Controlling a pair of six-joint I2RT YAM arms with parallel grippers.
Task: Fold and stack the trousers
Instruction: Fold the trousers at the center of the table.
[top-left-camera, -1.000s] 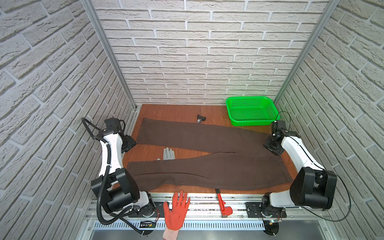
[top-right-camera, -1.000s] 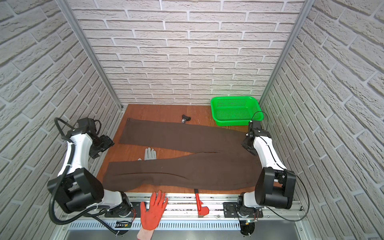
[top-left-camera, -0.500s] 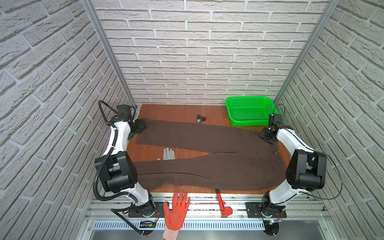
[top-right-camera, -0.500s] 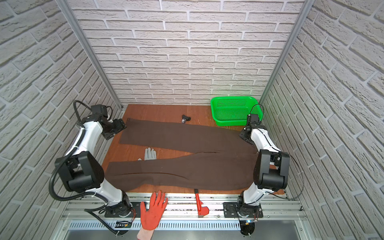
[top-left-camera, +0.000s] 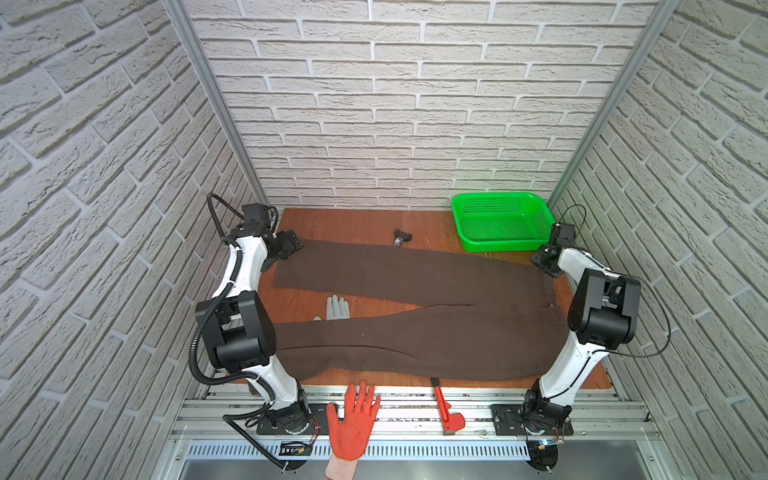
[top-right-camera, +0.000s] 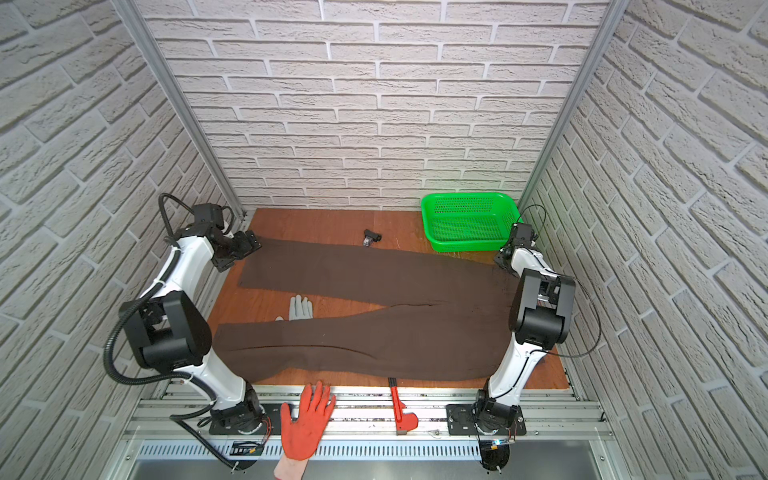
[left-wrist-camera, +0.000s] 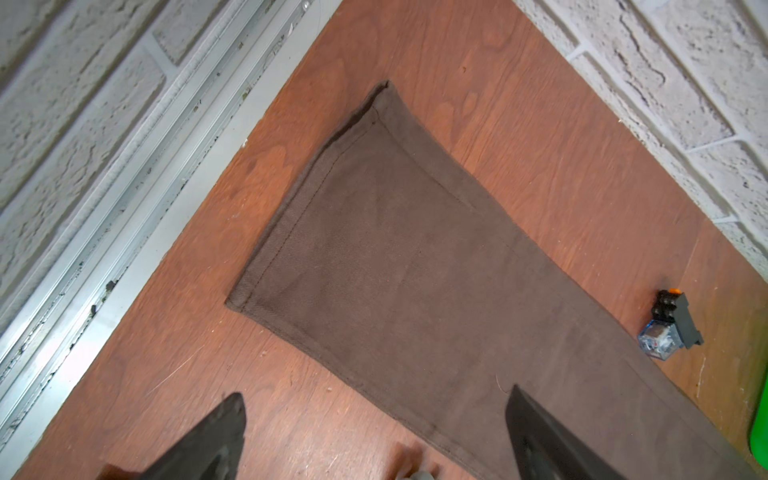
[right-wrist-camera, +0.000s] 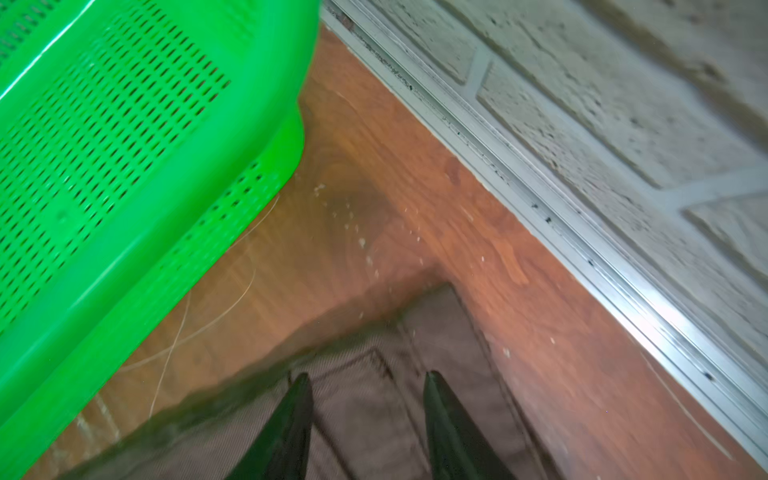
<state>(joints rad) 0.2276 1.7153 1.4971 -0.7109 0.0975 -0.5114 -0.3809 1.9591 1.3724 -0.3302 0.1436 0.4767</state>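
Desk (top-left-camera: 353, 224) of reddish-brown wood carries long dark brown cloth trousers (top-left-camera: 415, 345), spread flat from left edge to right edge, waist rightward. A green perforated plastic basket (top-left-camera: 503, 245) sits in the far right corner. The left gripper (left-wrist-camera: 376, 395) gapes over the far hem; the right gripper (right-wrist-camera: 368, 375), jaws apart, is over the waistband corner.
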